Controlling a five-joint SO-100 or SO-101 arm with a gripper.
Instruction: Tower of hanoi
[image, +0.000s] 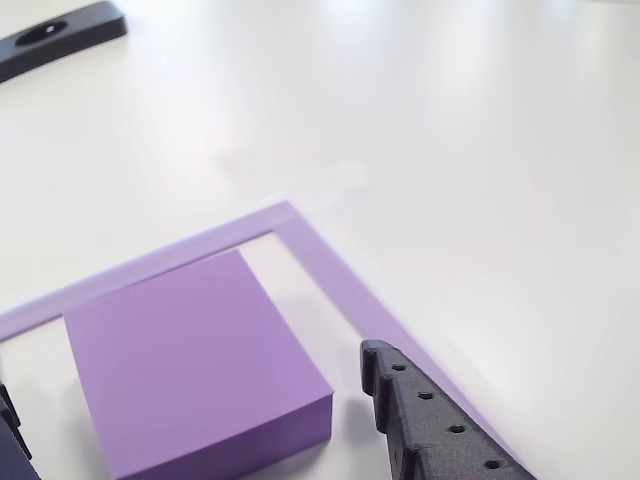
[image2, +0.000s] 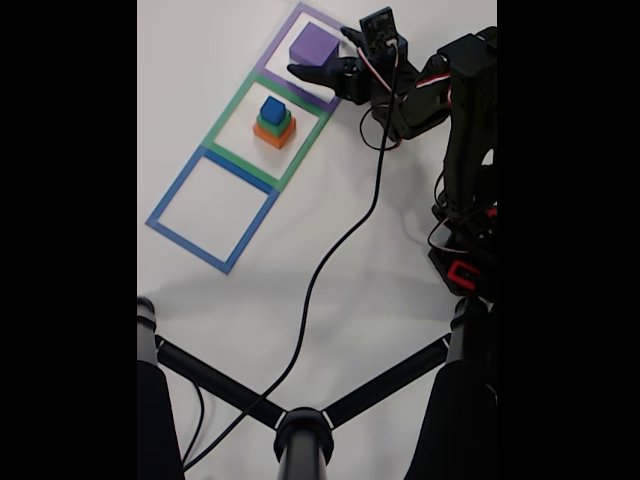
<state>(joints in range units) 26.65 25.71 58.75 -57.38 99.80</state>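
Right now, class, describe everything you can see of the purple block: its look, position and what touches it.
The purple block is a flat, square-topped slab, matte lilac with a darker shaded side, possibly foam or plastic. It lies flat on the white table inside the purple square outline, clear of the border strips. In the fixed view it sits alone, apart from the stacked blocks in the green square. The gripper straddles it, open; one dark finger stands beside it, not visibly touching.
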